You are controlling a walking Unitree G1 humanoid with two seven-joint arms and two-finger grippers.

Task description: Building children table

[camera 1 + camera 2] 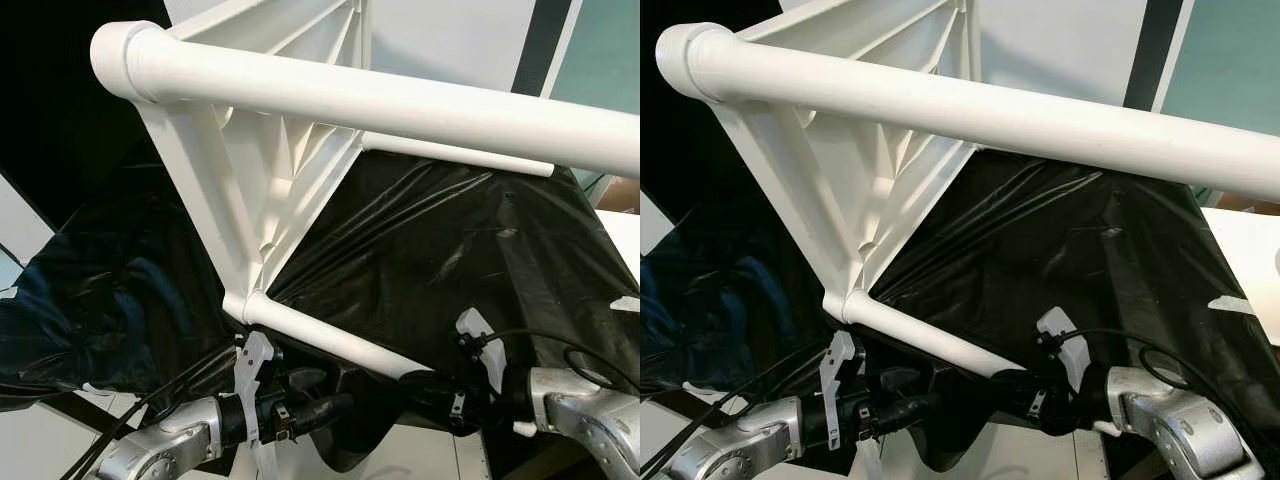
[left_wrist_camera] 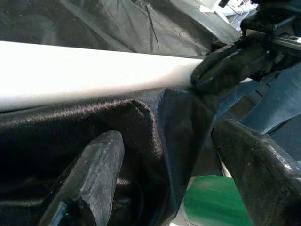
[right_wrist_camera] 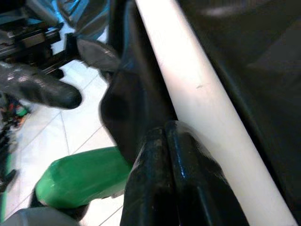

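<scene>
Both head views look forward and down from very near at the white table frame (image 1: 270, 180) over the black plastic sheet (image 1: 440, 240), the right eye view offset slightly sideways. The left wrist view looks along its fingers (image 2: 89, 179) at a white leg tube (image 2: 94, 70), seemingly the one the right wrist view shows, very close and blurred.

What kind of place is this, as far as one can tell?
Probably an indoor room used as a work area: a pale tiled floor, black plastic sheet draped under the white table frame, and a plain wall behind.
</scene>
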